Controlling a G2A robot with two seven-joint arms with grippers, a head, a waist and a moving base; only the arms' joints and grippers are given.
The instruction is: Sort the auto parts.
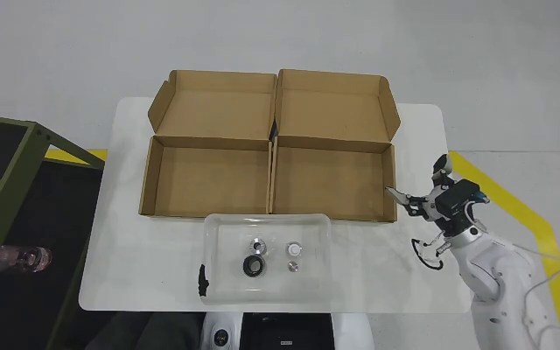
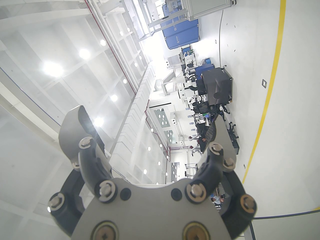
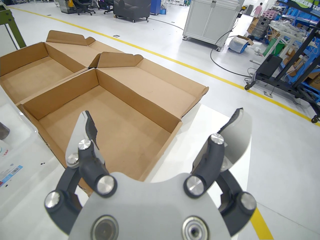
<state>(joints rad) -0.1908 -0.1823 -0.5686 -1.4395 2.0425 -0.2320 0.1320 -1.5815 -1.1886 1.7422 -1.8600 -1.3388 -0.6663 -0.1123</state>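
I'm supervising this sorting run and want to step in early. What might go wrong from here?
1. The right claw hangs open beside the right cardboard box; swinging toward the clear tray may clip the box wall.
2. The black ring and white part lie close to other small parts; a wide claw may knock neighbours.

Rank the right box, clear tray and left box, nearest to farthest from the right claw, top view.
1. Right box, just beside the right claw.
2. Clear tray, farther to its left.
3. Left box, beyond the right box, farthest left.
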